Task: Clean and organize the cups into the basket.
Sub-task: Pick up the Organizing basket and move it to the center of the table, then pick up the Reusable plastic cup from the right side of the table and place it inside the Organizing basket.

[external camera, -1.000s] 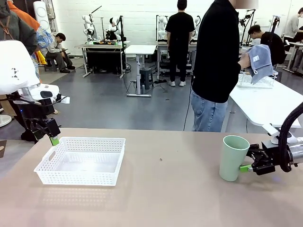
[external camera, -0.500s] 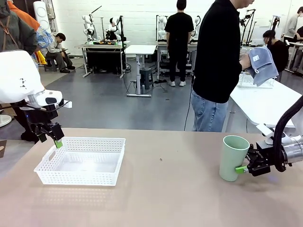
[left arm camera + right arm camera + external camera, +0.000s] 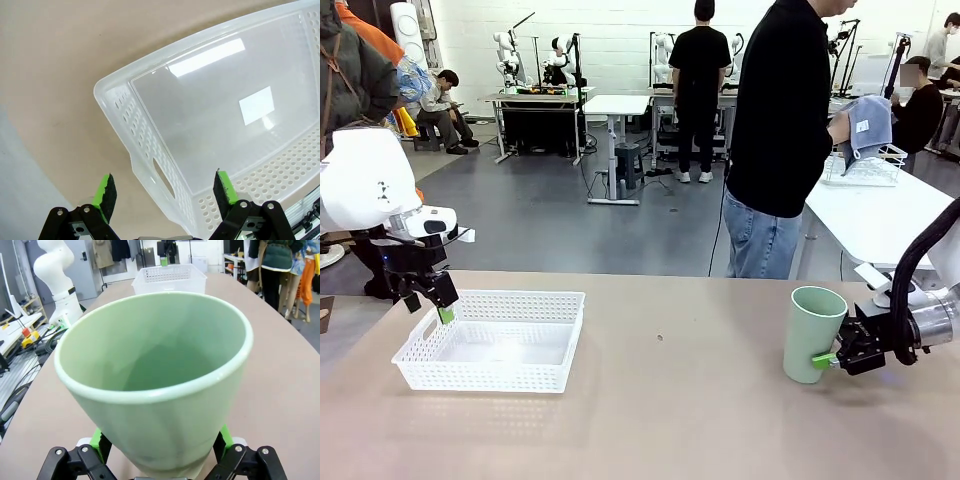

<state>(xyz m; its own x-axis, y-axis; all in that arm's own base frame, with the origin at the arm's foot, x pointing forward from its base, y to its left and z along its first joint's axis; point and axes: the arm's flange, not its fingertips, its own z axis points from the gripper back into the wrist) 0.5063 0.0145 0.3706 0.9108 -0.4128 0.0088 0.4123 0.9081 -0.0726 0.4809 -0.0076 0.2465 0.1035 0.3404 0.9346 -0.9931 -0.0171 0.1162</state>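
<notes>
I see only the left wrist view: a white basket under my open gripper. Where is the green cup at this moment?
Observer: The mint green cup stands upright on the right side of the table, well apart from the basket.
Operator: Does the right gripper hold it?
Observer: Not yet. The right gripper is open, with one finger on each side of the cup's lower part.
Operator: Is something inside the cup?
Observer: No. The right wrist view looks into its mouth, and it is empty.
</notes>
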